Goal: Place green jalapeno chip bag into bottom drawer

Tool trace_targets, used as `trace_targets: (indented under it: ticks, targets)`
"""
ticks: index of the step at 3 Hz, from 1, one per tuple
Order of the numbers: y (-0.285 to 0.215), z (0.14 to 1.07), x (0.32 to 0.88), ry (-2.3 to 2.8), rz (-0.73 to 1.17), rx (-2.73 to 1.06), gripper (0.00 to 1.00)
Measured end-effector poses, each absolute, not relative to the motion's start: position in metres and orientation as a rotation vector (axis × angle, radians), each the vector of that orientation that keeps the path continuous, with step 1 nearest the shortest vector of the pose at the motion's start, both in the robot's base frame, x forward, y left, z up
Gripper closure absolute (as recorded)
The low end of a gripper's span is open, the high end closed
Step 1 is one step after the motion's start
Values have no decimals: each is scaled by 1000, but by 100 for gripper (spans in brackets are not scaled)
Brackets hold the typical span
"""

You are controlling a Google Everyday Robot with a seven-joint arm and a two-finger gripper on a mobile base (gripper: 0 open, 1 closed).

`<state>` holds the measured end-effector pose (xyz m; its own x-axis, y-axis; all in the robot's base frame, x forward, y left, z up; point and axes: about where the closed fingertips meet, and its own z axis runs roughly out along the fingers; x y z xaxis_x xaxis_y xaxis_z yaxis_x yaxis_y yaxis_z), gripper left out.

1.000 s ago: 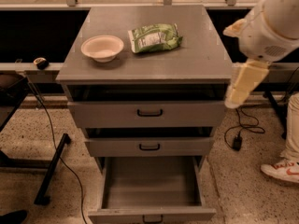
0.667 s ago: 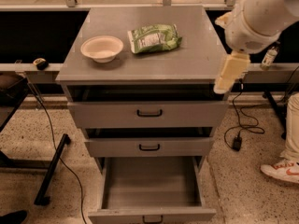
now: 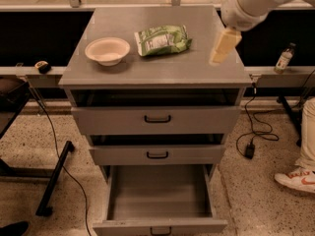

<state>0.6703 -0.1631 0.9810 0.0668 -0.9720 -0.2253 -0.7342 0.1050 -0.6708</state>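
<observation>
The green jalapeno chip bag (image 3: 162, 40) lies flat on the grey cabinet top (image 3: 162, 68), right of a white bowl (image 3: 107, 50). The bottom drawer (image 3: 158, 195) is pulled out and open, with nothing visible inside. My gripper (image 3: 222, 47) hangs from the white arm at the upper right, above the cabinet top's right side, to the right of the bag and apart from it.
The top drawer (image 3: 157, 119) and middle drawer (image 3: 157, 155) are nearly closed. A small bottle (image 3: 284, 58) stands on the ledge at right. A cable and plug (image 3: 250, 149) lie on the floor right of the cabinet. A person's shoe (image 3: 295, 179) is at far right.
My arm and gripper have moved left, from beside the cabinet's right edge to above the cabinet top, closer to the bag. The bag, bowl and drawers have not moved.
</observation>
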Motion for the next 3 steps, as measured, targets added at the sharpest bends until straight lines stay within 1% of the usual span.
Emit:
trace_targets:
  ticks: [1, 2, 3]
  targets:
    - [-124, 985, 714, 1618, -387, -1657, 0]
    - [-100, 970, 754, 1586, -310, -1652, 18]
    - [-90, 948, 782, 1594, -243, -1646, 39]
